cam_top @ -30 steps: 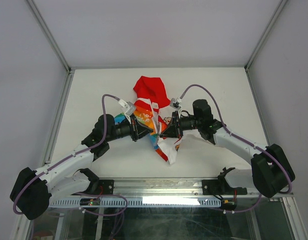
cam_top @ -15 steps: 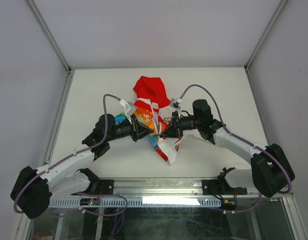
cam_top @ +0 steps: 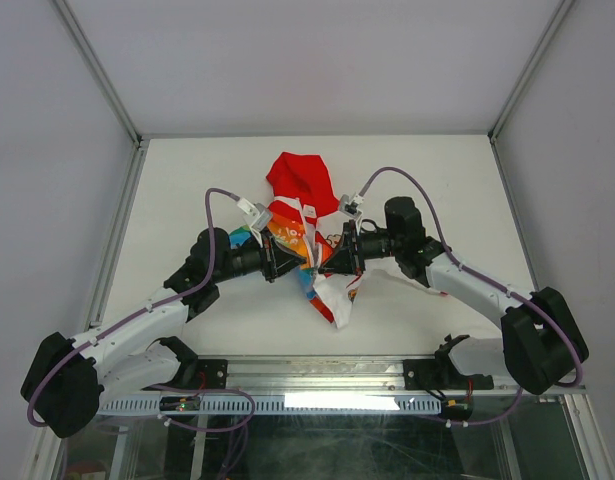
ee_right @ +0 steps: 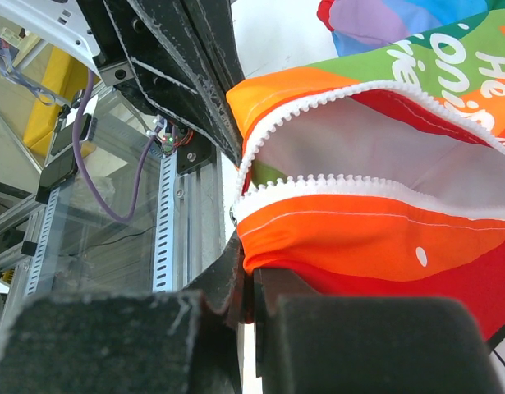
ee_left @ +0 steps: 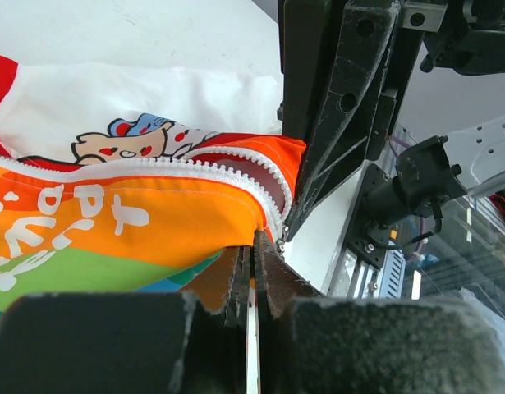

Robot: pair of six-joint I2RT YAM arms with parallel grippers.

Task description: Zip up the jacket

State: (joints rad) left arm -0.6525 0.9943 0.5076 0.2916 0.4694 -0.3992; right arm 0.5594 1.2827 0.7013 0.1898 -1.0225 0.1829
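The jacket (cam_top: 299, 215) lies bunched at the table's middle, red hood (cam_top: 299, 178) at the far end, rainbow panel and white fabric toward the near edge. My left gripper (cam_top: 309, 262) and right gripper (cam_top: 321, 262) meet tip to tip over its front. In the left wrist view my left gripper (ee_left: 254, 256) is shut on the orange edge of the jacket (ee_left: 112, 222) beside the white zipper teeth (ee_left: 195, 168). In the right wrist view my right gripper (ee_right: 250, 275) is shut on the other orange edge (ee_right: 359, 238) under its zipper teeth (ee_right: 351, 185). The zipper is open between them.
The white table (cam_top: 187, 180) is framed by metal rails, with grey walls on three sides. The arm bases and a cable rail (cam_top: 317, 400) run along the near edge. Purple cables loop above both wrists.
The right arm has not moved; the jacket and the left arm stay as they were.
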